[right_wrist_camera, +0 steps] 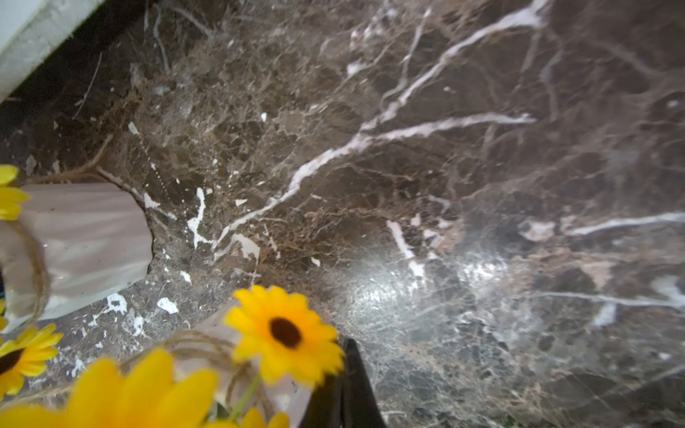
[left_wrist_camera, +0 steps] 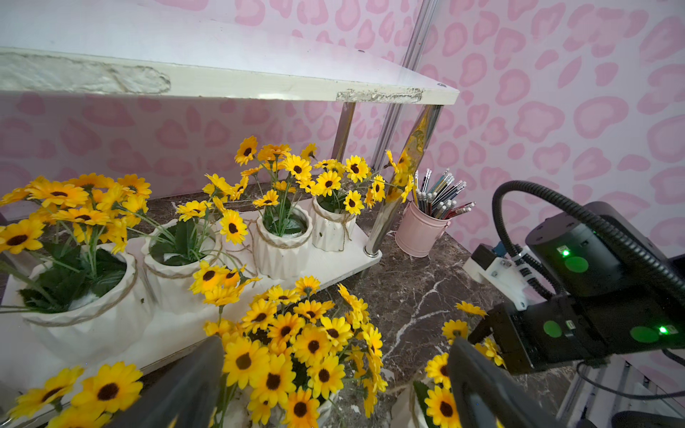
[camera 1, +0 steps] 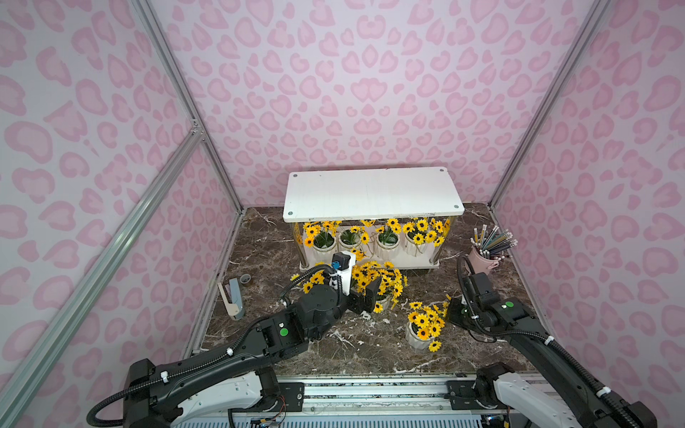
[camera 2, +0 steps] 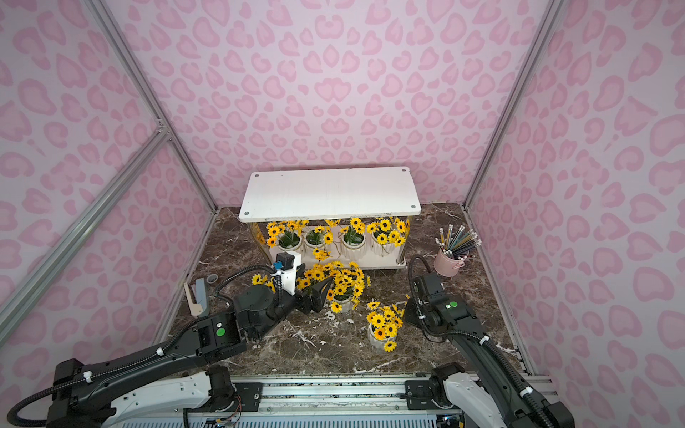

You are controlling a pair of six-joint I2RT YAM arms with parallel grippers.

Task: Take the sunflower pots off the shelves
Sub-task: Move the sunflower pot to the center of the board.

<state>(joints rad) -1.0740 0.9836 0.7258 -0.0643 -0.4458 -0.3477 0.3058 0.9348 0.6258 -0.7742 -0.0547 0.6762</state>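
Note:
The white shelves (camera 1: 370, 192) (camera 2: 330, 192) (left_wrist_camera: 222, 48) stand at the back; the top board is bare, and several sunflower pots (camera 1: 387, 242) (left_wrist_camera: 281, 241) line the lower board. More sunflower pots stand on the marble: a cluster (camera 1: 381, 281) (camera 2: 343, 281) before the shelves and a single one (camera 1: 419, 333) (camera 2: 380, 333) nearer the front. My left gripper (camera 1: 370, 298) (left_wrist_camera: 337, 342) is open, its fingers (left_wrist_camera: 178, 389) wide on either side of a cluster pot's flowers (left_wrist_camera: 289, 355). My right gripper (camera 1: 453, 309) (right_wrist_camera: 347, 355) is shut and empty, right beside the single pot (right_wrist_camera: 259, 341).
A pink bucket of pencils (camera 1: 483, 261) (left_wrist_camera: 419, 231) stands right of the shelves, behind the right arm. A grey and beige stapler-like tool (camera 1: 231, 296) and a small grey cap (camera 1: 244, 278) lie at the left edge. Pink patterned walls close three sides.

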